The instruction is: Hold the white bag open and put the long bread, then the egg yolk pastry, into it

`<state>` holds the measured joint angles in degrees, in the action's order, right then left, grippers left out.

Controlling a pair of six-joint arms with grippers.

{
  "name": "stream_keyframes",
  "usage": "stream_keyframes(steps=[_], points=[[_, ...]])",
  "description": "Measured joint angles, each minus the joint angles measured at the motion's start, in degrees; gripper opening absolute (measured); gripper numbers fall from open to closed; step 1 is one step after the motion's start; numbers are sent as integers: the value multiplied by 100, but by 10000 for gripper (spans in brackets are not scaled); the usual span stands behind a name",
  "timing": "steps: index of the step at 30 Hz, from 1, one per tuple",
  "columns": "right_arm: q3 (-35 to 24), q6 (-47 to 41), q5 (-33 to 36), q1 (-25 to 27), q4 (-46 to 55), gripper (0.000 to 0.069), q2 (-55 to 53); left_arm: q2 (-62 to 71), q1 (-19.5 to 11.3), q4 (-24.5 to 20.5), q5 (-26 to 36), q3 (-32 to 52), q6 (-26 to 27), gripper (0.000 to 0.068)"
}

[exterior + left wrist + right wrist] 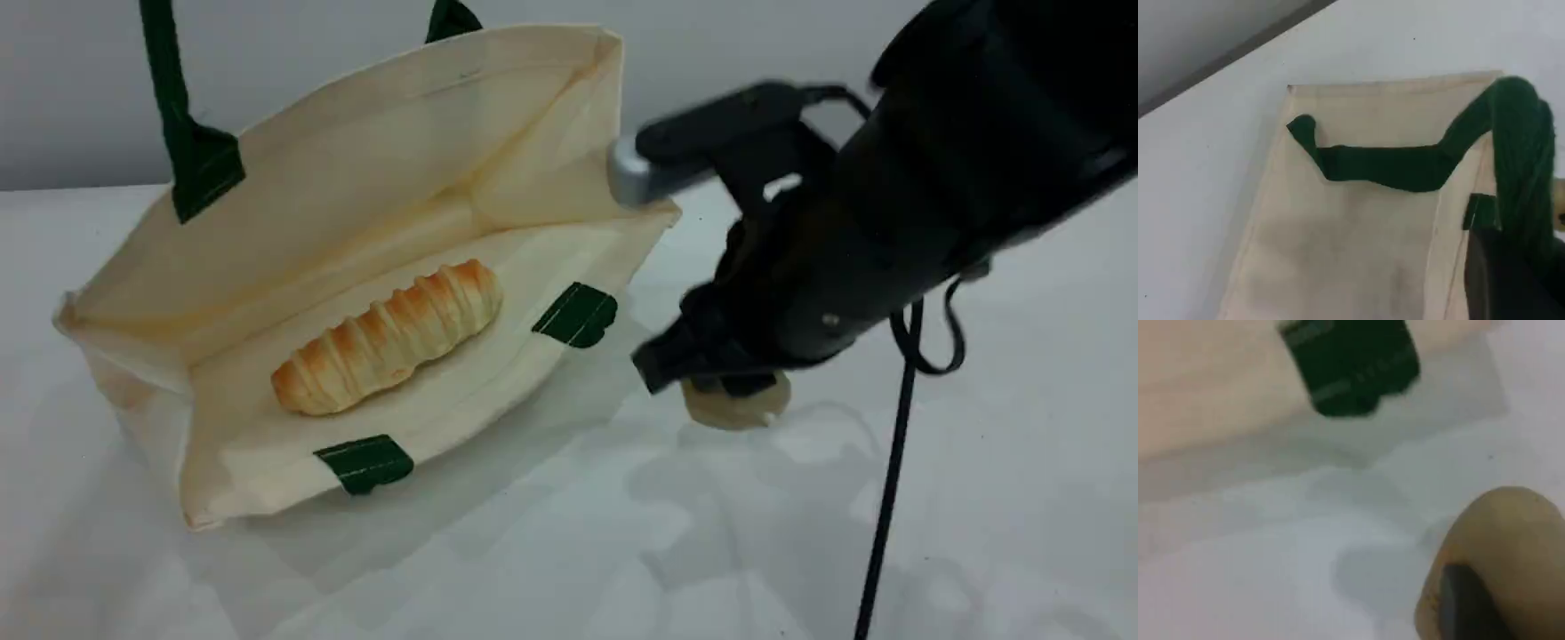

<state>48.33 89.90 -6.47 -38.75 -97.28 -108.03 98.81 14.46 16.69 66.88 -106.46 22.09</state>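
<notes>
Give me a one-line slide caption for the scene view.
Open white bag with the long bread inside; right gripper holding the egg yolk pastry above the table beside it.

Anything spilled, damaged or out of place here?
Nothing stands out. The long bread lies inside the open white bag, and the egg yolk pastry sits beside it in the right gripper.

My right arm (960,178) is bulky and black, carrying a silver-tipped camera (702,147), a blocky black pincer (722,378) and a thin black cable (889,498).
</notes>
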Motion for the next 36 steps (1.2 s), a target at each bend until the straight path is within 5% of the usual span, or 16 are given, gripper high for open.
stream_keyframes(steps=[10, 17, 36], points=[[-283, 0, 1542, -5, 11, 206, 994, 0, 0, 65, 1, 0, 0, 85], [-283, 6, 2405, -5, 10, 203, 982, 0, 0, 522, 1, 0, 50, 85], [653, 1, 2414, -5, -80, 202, 656, 0, 0, 1545, 319, 0, 187, 85]])
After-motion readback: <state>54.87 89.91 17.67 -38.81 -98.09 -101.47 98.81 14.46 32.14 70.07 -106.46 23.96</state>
